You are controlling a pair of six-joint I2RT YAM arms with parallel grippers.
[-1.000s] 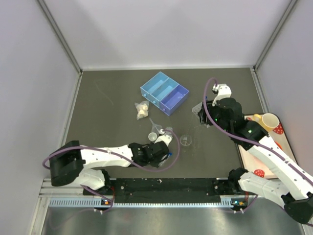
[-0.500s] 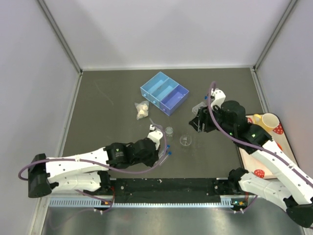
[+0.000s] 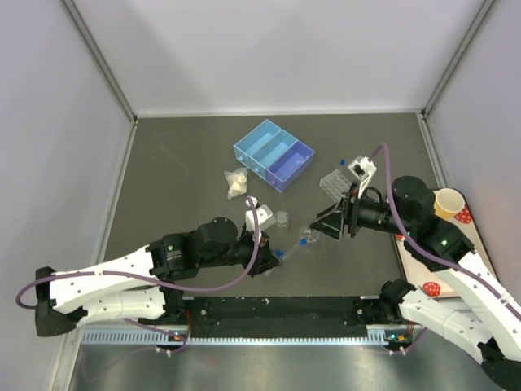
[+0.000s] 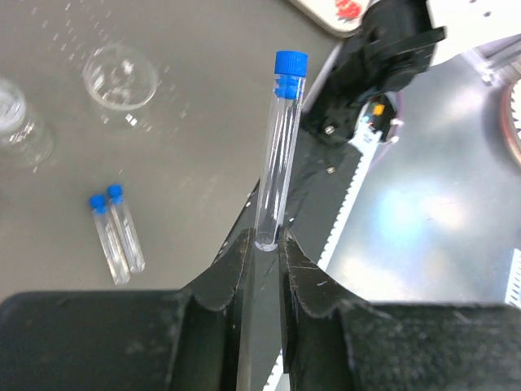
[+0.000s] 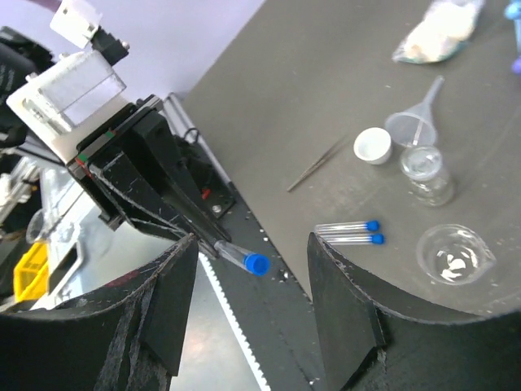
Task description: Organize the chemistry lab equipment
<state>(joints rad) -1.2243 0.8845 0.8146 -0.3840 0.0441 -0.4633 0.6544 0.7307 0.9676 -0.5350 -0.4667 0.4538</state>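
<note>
The left claw (image 4: 264, 240) grips a blue-capped tube (image 4: 277, 147) by its base, the tube's length pointing straight ahead toward the open right claw (image 5: 252, 244).

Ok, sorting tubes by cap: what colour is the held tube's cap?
Blue cap on the tube; left wrist view is clearest.

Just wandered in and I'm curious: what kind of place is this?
Probably a robot test cell, not a real lab: bare white walls box in a dark table, the left arm and right arm are bolted at its edge, and the left gripper holds a blue-capped test tube.
</note>
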